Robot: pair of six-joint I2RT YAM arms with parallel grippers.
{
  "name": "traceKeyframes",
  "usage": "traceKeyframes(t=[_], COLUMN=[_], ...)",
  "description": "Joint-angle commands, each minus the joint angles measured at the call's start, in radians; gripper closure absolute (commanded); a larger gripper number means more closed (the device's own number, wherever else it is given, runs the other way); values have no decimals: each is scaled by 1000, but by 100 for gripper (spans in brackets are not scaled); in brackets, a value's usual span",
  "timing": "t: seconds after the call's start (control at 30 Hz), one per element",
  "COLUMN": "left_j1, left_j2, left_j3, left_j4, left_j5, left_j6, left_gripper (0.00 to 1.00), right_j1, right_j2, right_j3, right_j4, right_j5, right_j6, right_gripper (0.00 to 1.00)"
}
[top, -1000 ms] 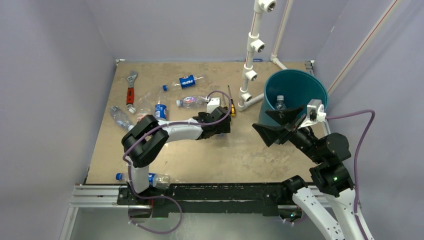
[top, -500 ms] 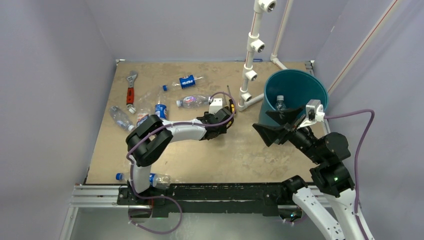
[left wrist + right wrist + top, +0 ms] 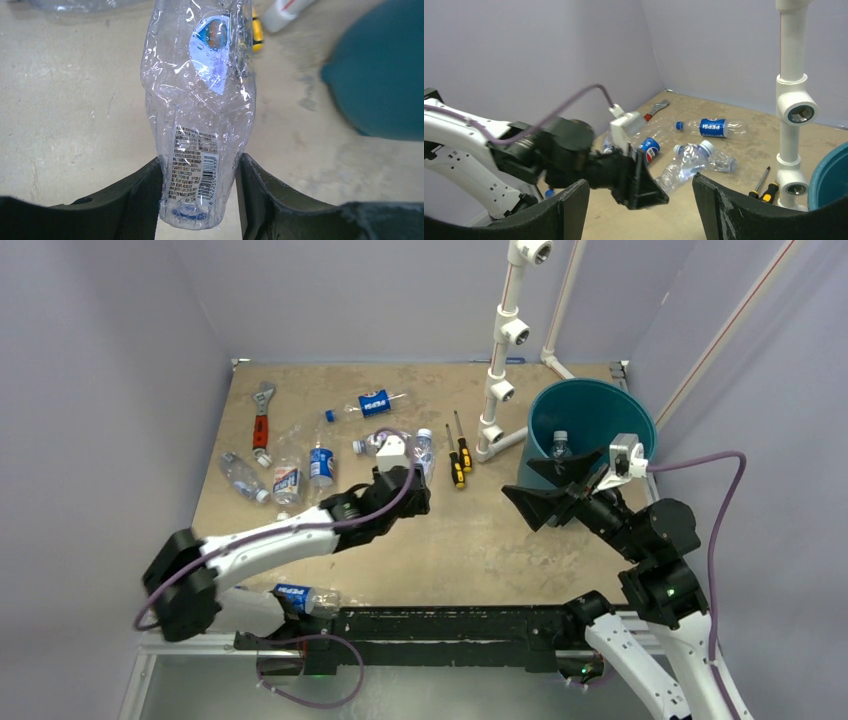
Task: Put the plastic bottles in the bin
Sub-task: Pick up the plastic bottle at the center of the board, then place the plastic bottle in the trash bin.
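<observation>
A crumpled clear plastic bottle [image 3: 200, 95] with a white cap [image 3: 424, 436] sits between the fingers of my left gripper [image 3: 200, 162], which is shut on its lower body. In the top view that gripper [image 3: 415, 485] is at mid-table, left of the screwdrivers. The teal bin [image 3: 640, 420] stands at the far right with one bottle [image 3: 561, 445] inside. My right gripper [image 3: 548, 492] hangs open and empty over the bin's near edge. Several more bottles [image 3: 375, 402] [image 3: 320, 462] [image 3: 240, 475] lie at the back left, and one [image 3: 305, 597] at the near edge.
Two yellow-and-black screwdrivers [image 3: 458, 452] lie right of the held bottle. A red-handled wrench [image 3: 262, 422] lies at the far left. The white pipe frame [image 3: 503, 350] rises just left of the bin. Purple walls enclose the table.
My left gripper closed on the white-capped bottle and lifted it, uncovering the screwdrivers. The left arm now stretches out low. The right gripper barely moved.
</observation>
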Motion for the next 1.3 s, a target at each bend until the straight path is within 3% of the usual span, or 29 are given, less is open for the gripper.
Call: traceKeyframes(t=[0.0,0.13,0.23,0.43,0.63,0.97,1.27], left_j1=[-37,-45,-46,-45,-45,-45,-46], left_j2=[-270,-585,-724,-774,-805,-876,-891], left_j3=[-116,-341,-395,-260,-232,-296,-326], left_j4=[75,335,426,344,356,379,408], left_j5=[66,212,323,595,780,821,826], left_j6=[60,167,235,393,470,569,586], left_gripper=[83,91,93,100,100,100,100], right_j1=[3,4,4,4,4,3,76], right_j2=[23,42,59,94,140,155,233], right_j3=[17,-26,-54,-111,-144,-194,-145], right_j4=[103,205,302,457,617,828,846], right_j5=[-64,-109,-153,-207,-235,-203,-214], right_j6=[54,125,180,272,364,474,470], right_gripper=[20,19,19,16,1,1,1])
